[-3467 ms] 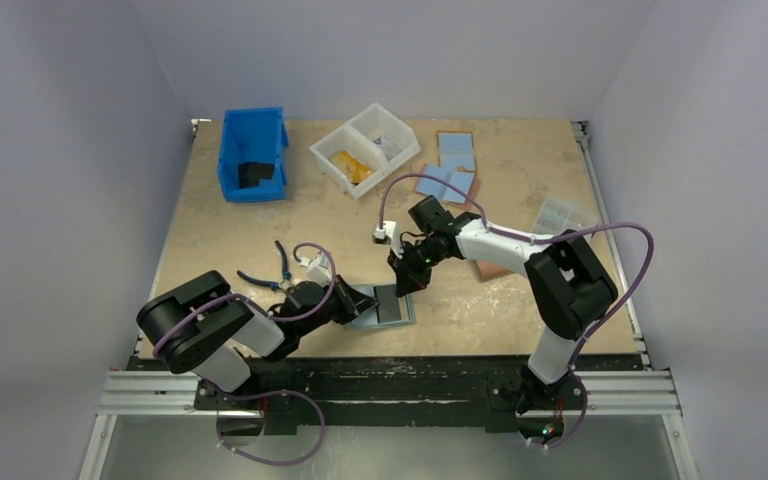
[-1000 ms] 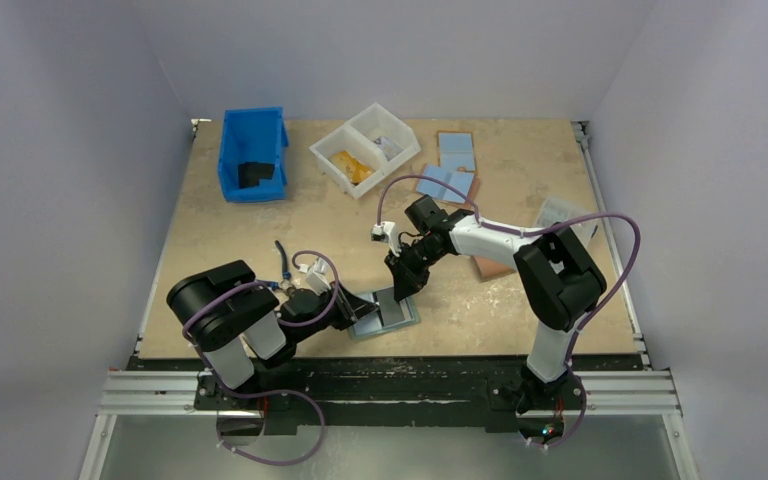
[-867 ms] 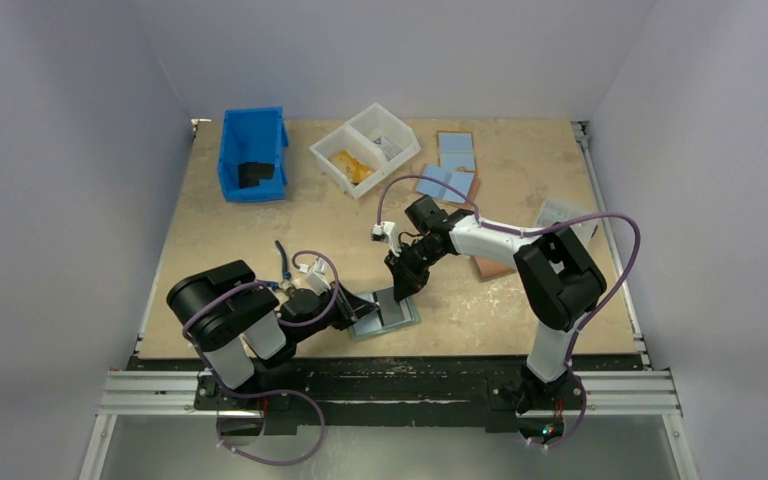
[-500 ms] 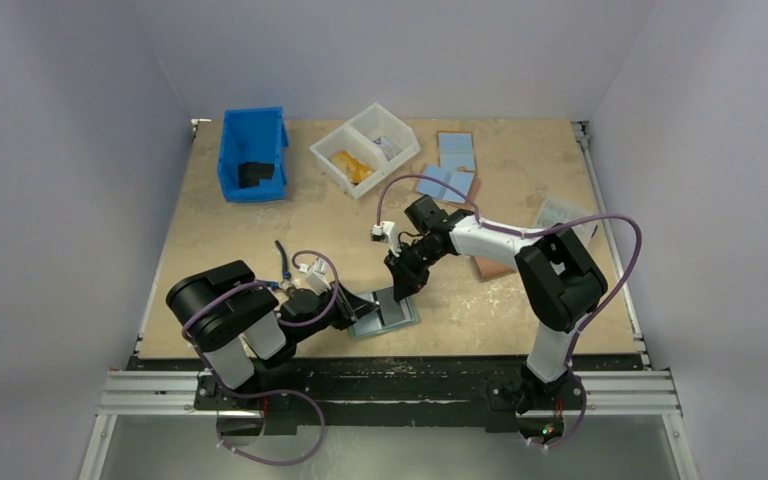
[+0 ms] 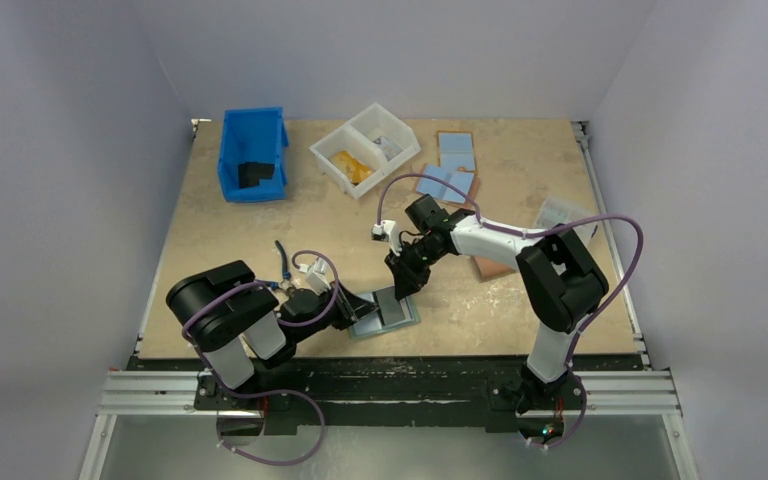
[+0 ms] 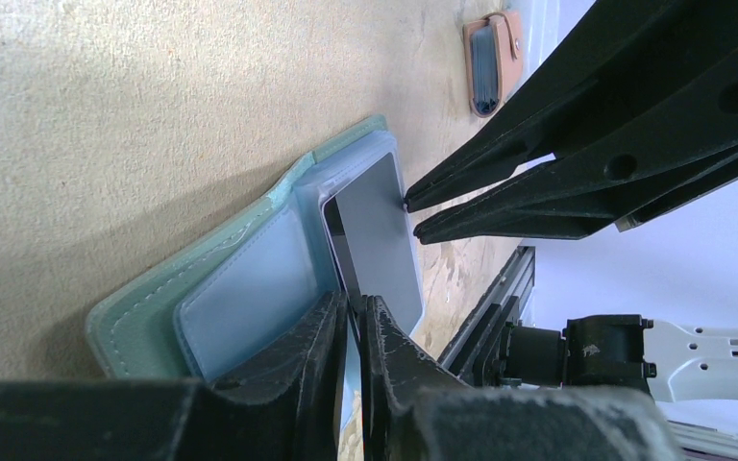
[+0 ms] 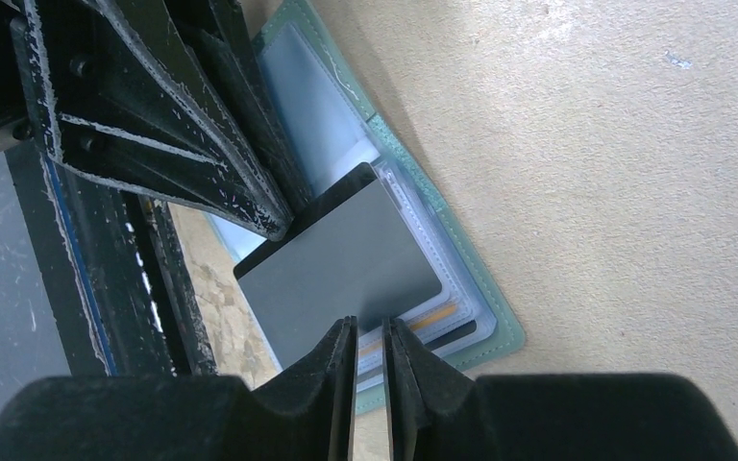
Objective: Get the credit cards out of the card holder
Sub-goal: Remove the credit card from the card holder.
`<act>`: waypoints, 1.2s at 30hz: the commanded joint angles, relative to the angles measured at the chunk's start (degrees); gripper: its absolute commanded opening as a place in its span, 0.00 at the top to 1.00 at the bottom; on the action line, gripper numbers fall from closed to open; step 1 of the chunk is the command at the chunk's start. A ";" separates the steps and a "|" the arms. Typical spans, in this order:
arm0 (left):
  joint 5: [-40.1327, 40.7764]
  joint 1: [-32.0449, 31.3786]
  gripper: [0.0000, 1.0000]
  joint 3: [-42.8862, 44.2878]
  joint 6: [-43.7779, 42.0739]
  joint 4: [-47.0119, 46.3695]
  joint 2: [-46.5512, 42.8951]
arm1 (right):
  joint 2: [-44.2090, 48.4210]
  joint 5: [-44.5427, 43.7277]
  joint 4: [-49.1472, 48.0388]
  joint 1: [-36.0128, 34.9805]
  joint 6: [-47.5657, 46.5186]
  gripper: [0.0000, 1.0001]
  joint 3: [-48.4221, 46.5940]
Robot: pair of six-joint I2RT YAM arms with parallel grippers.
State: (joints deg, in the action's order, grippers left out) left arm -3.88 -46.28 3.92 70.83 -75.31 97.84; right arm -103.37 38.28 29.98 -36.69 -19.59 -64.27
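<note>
The teal card holder (image 5: 407, 318) lies open near the table's front edge, and its teal cover shows in the left wrist view (image 6: 144, 307). A dark grey card (image 7: 346, 259) lies on its clear sleeves. A tan-orange card's edge (image 7: 432, 312) shows inside the sleeves. My left gripper (image 6: 356, 305) lies low and is slightly open around a thin sleeve leaf at the holder's spine, beside the dark card (image 6: 375, 230). My right gripper (image 7: 369, 325) points steeply down, nearly shut with nothing between the fingers, and its tips rest at the dark card's far edge.
A salmon-pink wallet (image 5: 488, 268) lies just in front of the right forearm. Pliers (image 5: 278, 265) lie behind the left gripper. At the back stand a blue bin (image 5: 252, 155), a white divided tray (image 5: 365, 150) and light-blue-and-brown wallets (image 5: 455, 165). The front rail (image 5: 390, 385) is close.
Since 3.5 s ago my left arm has swung in and the card holder has turned and shifted a little. My right gripper shifted slightly down. Nothing moved in the last second.
</note>
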 commanded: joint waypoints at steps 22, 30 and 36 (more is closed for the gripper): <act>-1.19 -0.32 0.78 -0.71 3.28 -14.66 5.92 | -5.45 5.00 2.63 -2.91 -0.09 1.00 -1.36; -1.66 -0.32 1.00 -0.78 4.24 -18.90 9.20 | -5.96 4.62 2.46 -3.47 0.25 1.00 -1.43; -1.94 -0.28 1.00 -0.97 3.92 -18.79 8.69 | -6.58 3.51 2.63 -3.41 0.41 0.97 -1.61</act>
State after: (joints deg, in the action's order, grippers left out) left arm -3.99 -46.15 3.03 75.00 -84.40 106.19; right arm -106.69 43.03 32.36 -37.56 -19.29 -66.00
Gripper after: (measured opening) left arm 0.043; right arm 0.048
